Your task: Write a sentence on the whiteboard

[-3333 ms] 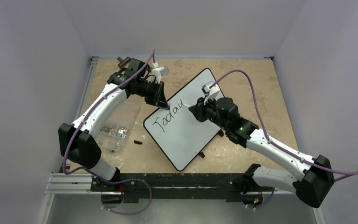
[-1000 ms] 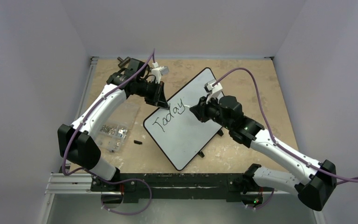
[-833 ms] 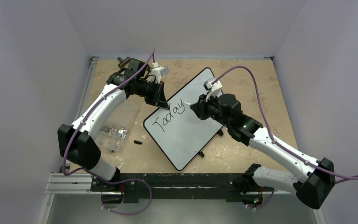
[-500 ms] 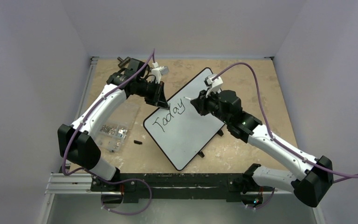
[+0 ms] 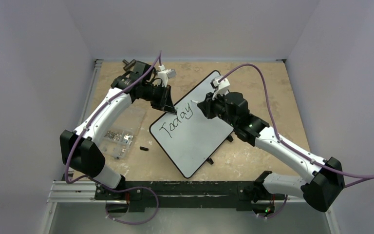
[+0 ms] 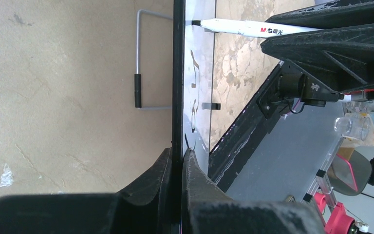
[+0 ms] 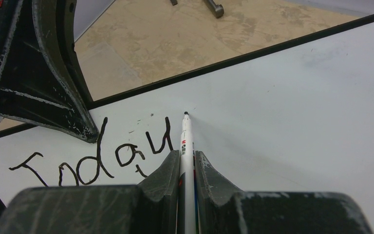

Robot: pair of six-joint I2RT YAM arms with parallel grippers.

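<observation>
The right hand (image 7: 182, 157), clamped on the marker (image 7: 185, 139), is extending the sentence (image 7: 92, 163) past "Today"; the left hand (image 6: 177, 158) is clamping the whiteboard (image 7: 297, 122). Next, probably: "s" rightward.

Mottled tan tabletop (image 5: 268, 83), whiteboard (image 5: 195, 144) on small black feet at centre, clear box of screws (image 5: 118, 137) left, small black piece (image 5: 143, 148) between
</observation>
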